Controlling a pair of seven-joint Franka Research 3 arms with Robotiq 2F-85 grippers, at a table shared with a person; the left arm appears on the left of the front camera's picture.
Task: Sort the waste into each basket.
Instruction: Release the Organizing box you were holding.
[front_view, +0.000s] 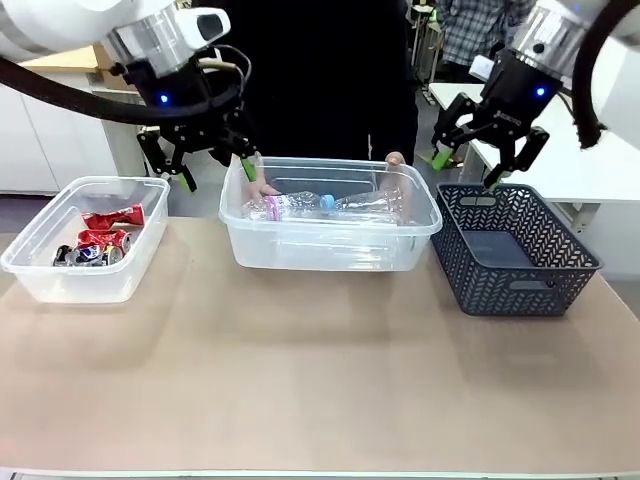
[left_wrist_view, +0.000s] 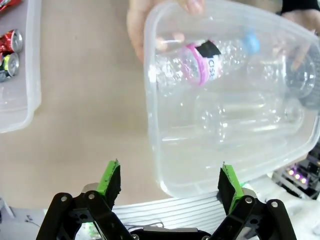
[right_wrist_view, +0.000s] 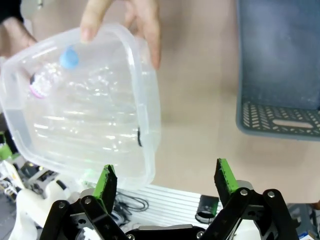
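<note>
Bottles, clear plastic, one w/ blue cap and pink-banded label, lie in the middle clear tub, centre of table in front view. Person's hands grip that tub's far rim: one hand at the tub's 10 o'clock corner, other hand at approx 1 o'clock. Cans, crushed, red and silver, sit in the second clear tub at 9 o'clock from the middle one, well apart from it. Dark lattice basket sits just beside the middle tub at 3 o'clock; nothing seen inside.

Left gripper hangs above the table btwn the two tubs, near the middle tub's left rim, jaws spread wide, holding nothing; left wrist view shows green pads apart w/ the tub's corner btwn them farther off. Right gripper hovers over the basket's far-left corner, at 2 o'clock from the middle tub, jaws also wide apart, nothing held.
</note>
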